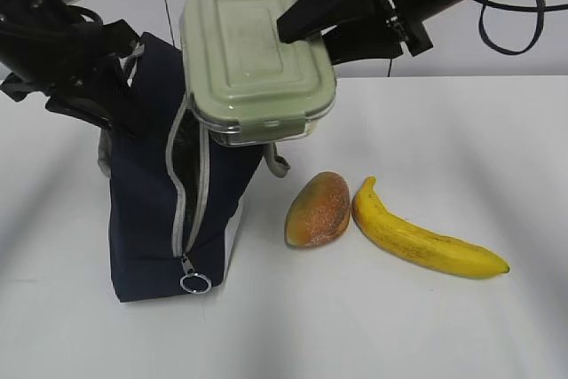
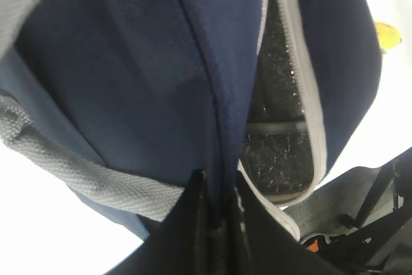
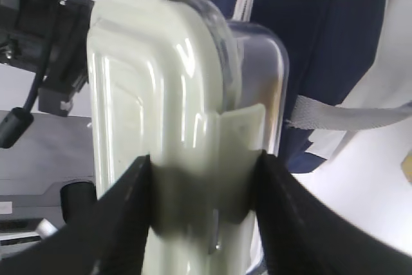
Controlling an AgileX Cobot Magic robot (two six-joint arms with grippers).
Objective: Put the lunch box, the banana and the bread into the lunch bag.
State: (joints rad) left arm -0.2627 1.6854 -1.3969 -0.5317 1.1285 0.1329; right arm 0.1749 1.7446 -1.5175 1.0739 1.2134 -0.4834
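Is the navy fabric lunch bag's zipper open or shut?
Open: the navy fabric lunch bag's grey zipper is parted, dark interior showing.

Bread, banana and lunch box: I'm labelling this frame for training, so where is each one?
bread [image 1: 317, 210], exterior view, middle of its crust.
banana [image 1: 424, 242], exterior view, mid-length of the peel.
lunch box [image 1: 244, 46], exterior view, centre of the green lid.

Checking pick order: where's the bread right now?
Exterior view: the bread lies on the table, right of centre, between the lunch bag on its left and the banana on its right.
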